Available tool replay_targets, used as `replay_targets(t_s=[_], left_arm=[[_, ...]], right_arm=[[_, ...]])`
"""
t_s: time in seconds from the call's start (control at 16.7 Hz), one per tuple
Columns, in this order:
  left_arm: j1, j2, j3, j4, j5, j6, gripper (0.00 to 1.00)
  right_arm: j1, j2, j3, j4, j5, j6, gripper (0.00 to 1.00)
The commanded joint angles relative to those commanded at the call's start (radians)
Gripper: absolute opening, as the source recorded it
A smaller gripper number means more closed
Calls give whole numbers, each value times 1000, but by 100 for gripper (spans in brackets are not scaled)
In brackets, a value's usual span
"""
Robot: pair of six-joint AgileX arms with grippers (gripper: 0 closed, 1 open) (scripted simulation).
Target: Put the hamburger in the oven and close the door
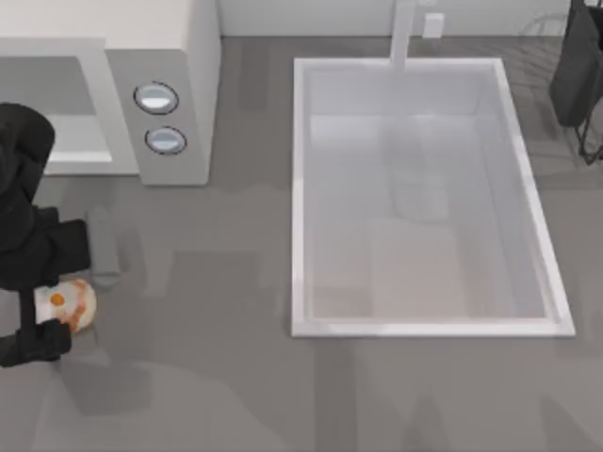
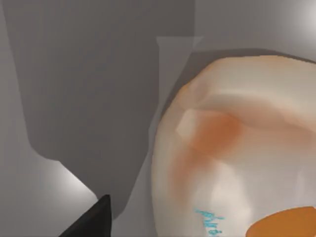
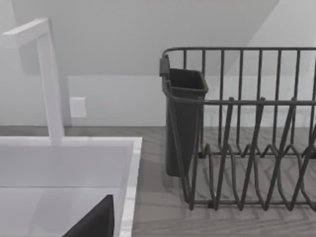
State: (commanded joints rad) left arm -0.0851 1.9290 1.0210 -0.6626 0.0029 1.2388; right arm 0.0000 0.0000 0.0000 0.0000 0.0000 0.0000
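Note:
The hamburger [image 1: 73,305], a small cream lump with orange patches, lies low at the table's left edge, in front of the oven. My left gripper [image 1: 52,303] is shut on the hamburger, one black finger on each side. Close up, the hamburger [image 2: 237,153] sits next to one dark fingertip [image 2: 91,222]. The off-white oven [image 1: 179,56] stands at the back left, its grey cavity [image 1: 47,108] open to view beside two round knobs [image 1: 156,97]. The door is hidden. My right gripper [image 1: 577,71] is held in front of the sink and dish rack.
A large white sink basin [image 1: 303,188] with a white tap [image 1: 402,33] takes up the middle and right of the table. A dark wire dish rack [image 3: 247,148] with a cup [image 3: 183,123] stands at the back right. A short grey bar [image 1: 104,247] lies beside my left gripper.

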Motion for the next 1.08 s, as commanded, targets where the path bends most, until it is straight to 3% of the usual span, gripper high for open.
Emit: replay_targets(t_s=[0.9, 1.08], left_arm=[[13, -198, 231, -454, -23, -1, 0], [12, -218, 256, -481, -23, -4, 0]], right_arm=[[0, 0, 0, 0, 0, 0, 100], [0, 0, 0, 0, 0, 0, 100]])
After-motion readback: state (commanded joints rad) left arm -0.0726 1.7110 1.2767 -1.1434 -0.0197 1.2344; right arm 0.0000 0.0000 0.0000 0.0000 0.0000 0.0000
